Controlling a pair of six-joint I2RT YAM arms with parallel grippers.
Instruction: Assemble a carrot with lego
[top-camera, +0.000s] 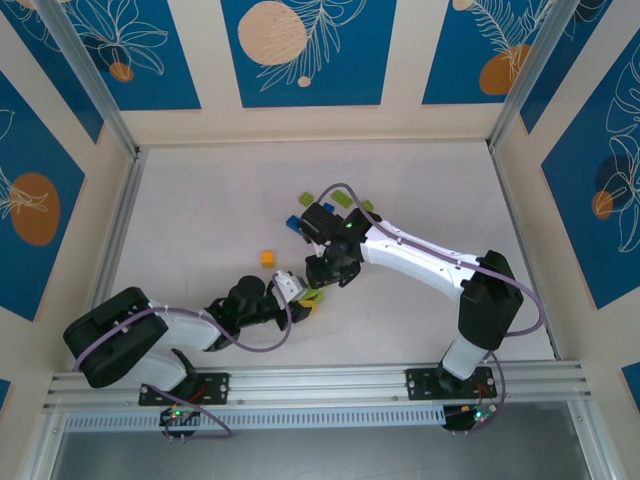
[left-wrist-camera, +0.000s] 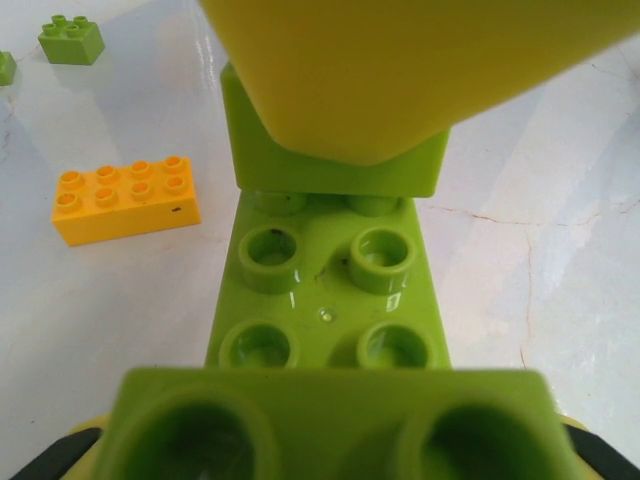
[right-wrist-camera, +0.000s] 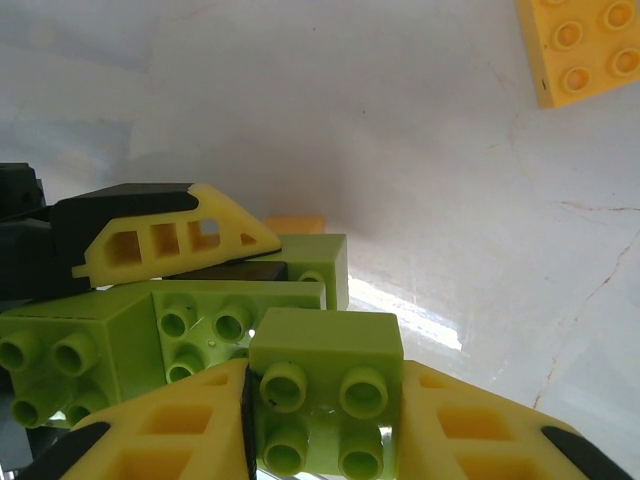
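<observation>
Firmly, left tool (top-camera: 303, 294) grips lime clump (left-wrist-camera: 328, 285), right tool (top-camera: 322, 282) lime brick (right-wrist-camera: 325, 372).

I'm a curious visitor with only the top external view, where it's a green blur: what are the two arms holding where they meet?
Observer: In the right wrist view, the right gripper clamps a lime green four-stud brick.
Visitor: And the left one?
Observer: The left gripper is shut on a longer lime green studded piece, seen from its wrist.
Visitor: That orange block nearby?
Observer: Eight studs, lying flat and loose on the table.
</observation>
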